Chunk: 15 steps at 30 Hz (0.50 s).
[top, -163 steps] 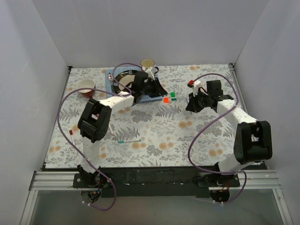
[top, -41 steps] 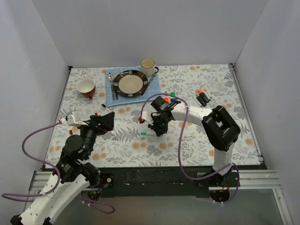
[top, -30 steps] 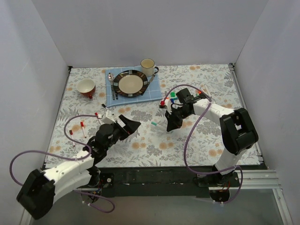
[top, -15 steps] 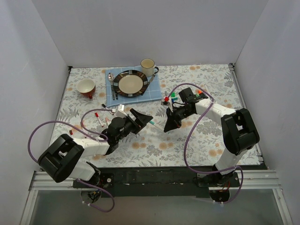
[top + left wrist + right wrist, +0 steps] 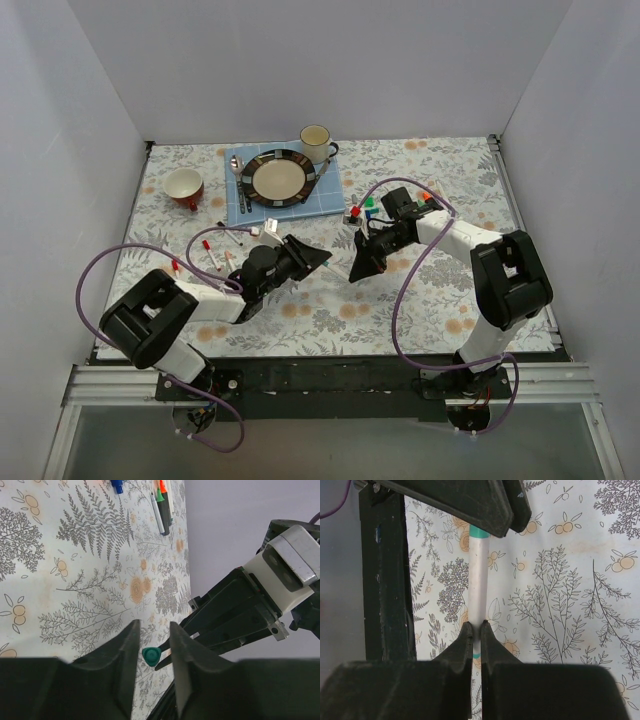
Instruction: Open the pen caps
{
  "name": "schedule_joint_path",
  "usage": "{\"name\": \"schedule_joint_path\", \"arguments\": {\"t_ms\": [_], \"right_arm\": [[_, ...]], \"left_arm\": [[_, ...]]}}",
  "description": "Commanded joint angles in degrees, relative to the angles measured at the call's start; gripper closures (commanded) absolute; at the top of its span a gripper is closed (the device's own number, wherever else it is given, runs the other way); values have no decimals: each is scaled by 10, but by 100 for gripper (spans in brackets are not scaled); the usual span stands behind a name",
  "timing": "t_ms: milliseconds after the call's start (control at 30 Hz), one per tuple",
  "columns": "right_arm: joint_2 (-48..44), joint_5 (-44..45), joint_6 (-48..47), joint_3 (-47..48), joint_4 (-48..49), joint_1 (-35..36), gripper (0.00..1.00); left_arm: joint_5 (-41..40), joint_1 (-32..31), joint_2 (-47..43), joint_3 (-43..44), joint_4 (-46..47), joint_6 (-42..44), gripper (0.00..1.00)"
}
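A: What is being displayed across the table cover (image 5: 420, 300)?
B: Grey fern leaves and orange blossoms are being shown on white.
A: And on the pen (image 5: 478, 585)?
B: A white barrel is being shown, tipped by a teal cap (image 5: 151, 654); black is being worn by the left gripper (image 5: 153, 625) and the right gripper (image 5: 475, 626).
A: The crockery?
B: The plate (image 5: 280, 180) is being shown cream inside a dark rim with pale marks, the mat (image 5: 238, 208) blue, the bowl (image 5: 190, 200) red outside and cream within.

Floral-print table (image 5: 420, 300), clutter mostly on the far half.
Blue mat (image 5: 233, 208) and red bowl (image 5: 185, 186) far left; loose pens (image 5: 204, 246) left; pen caps (image 5: 368, 202) centre; markers (image 5: 162, 505) right.
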Motion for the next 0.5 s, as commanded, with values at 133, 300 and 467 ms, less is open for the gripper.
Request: {"name": "schedule_joint_path", "arguments": {"t_ms": [133, 300, 467], "right_arm": [[10, -13, 9, 2, 12, 0, 96], [14, -43, 5, 1, 9, 0, 46], [24, -85, 6, -1, 15, -3, 32]], "left_arm": [[23, -7, 20, 15, 61, 26, 100], [59, -8, 35, 15, 105, 60, 100], [132, -17, 84, 32, 186, 59, 100]]}}
